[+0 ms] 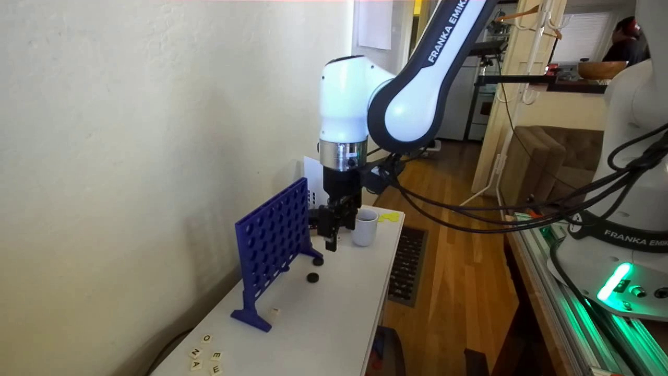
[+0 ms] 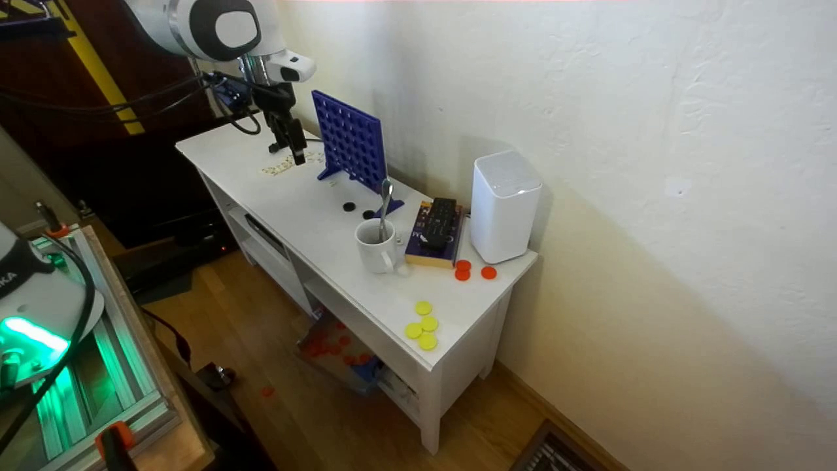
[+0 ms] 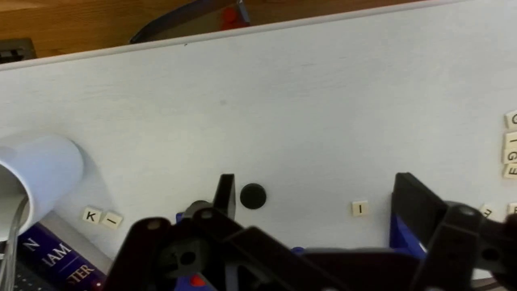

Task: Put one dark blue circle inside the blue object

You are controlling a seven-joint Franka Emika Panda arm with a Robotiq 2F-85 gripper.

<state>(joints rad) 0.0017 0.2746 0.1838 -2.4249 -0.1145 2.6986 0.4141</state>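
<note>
The blue object, an upright grid panel with round holes, stands on its feet along the wall in both exterior views [image 1: 274, 232] [image 2: 353, 140]. In the wrist view only bits of it [image 3: 405, 238] show behind the gripper. Two very dark circles lie flat on the table before it. The nearer circle [image 1: 312, 277] also shows in the wrist view [image 3: 253, 196], just inside the left finger. The second circle [image 1: 318, 261] lies by the panel's foot, mostly hidden behind that finger in the wrist view. My gripper [image 1: 340, 236] [image 2: 288, 154] [image 3: 315, 176] is open, empty and above the table, beside the panel.
A white cup [image 2: 376, 254] with a spoon stands near the circles. A book [image 2: 418, 252] with a black remote and a white box [image 2: 503, 216] lie beyond. Red discs [image 2: 489, 272], several yellow discs [image 2: 427, 341] and letter tiles [image 1: 195, 353] lie around. The wall [image 1: 156, 156] backs the panel.
</note>
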